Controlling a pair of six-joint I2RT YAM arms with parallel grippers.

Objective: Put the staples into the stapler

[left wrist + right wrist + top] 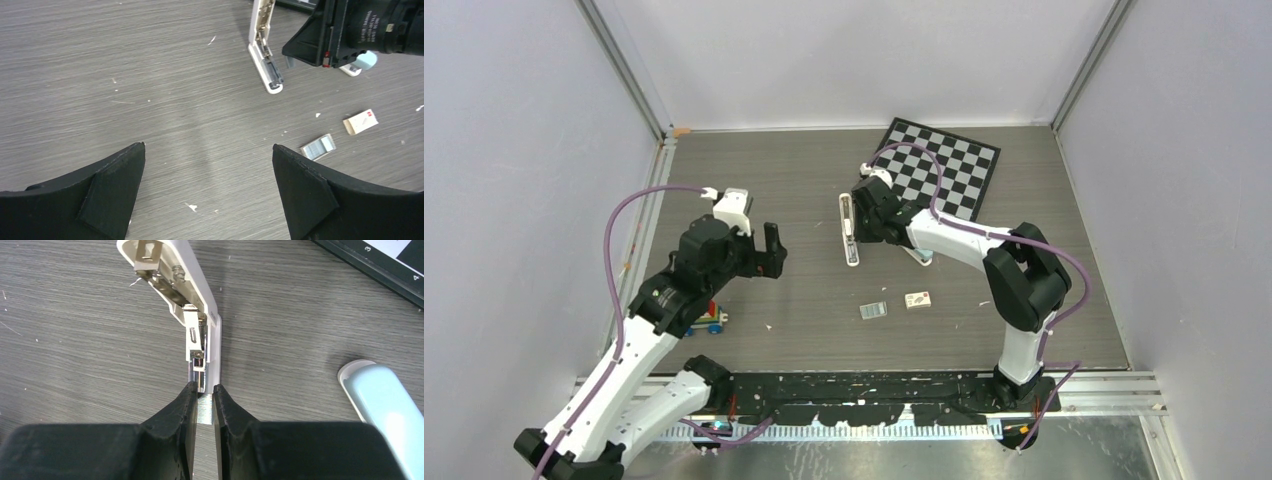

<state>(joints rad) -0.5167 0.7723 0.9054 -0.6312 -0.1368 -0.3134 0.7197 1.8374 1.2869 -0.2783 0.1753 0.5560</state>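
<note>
1. Your right claw (204,390) is pressed nearly together, pinching a silvery strip (204,410). It looks like a strip of staples, though it could be the stapler's own rail; you can't tell from the wrist view.
2. The stapler (267,70) lies mid-worktop with its white top swung back and the metal channel bared. Likely reason: the channel has to face up to take staples. The strip is lined up with the channel's near end, which suggests a feed-in along its length.
3. Your left claw (208,146) is spread wide and holds nothing. It hangs over bare worktop (150,75), well apart from the stapler, probably to keep out of the right arm's way.
4. The spare staples block (318,146) lies flat near the stapler's tip, with the white box (360,121) just beside it. Neither is touched.
5. Count:
   - one open stapler
   - one loose block
   - one box
   - one pinched strip
   - two claws
6. Also present:
   - one pale-blue item (385,400) beside the right claw, possibly a second stapler
   - one chessboard (949,165) at the far side
   - one colourful toy (709,318) by the left arm
</note>
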